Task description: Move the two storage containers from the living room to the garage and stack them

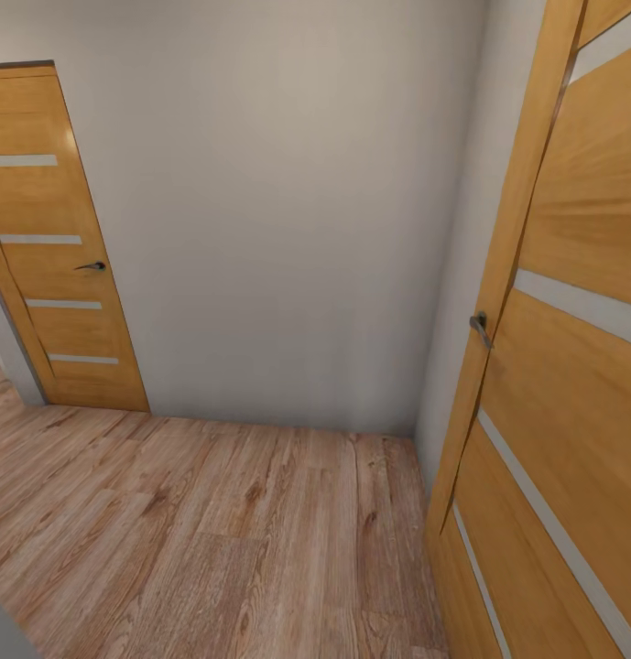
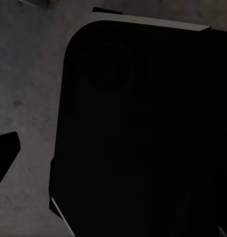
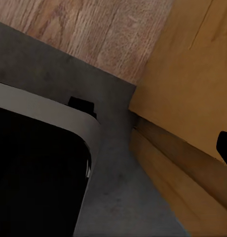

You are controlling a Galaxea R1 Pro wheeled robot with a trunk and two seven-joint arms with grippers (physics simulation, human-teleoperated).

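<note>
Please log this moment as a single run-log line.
place: doorway to hallway, concrete floor | ahead: wall, door | right: open door | containers: unseen | tools: state unclear

Seen from the left wrist camera, a black fingertip (image 2: 5,153) juts in beside the robot's dark rounded base (image 2: 143,133). From the right wrist camera, another dark fingertip (image 3: 225,148) shows; whether either gripper is closed is unclear.
</note>
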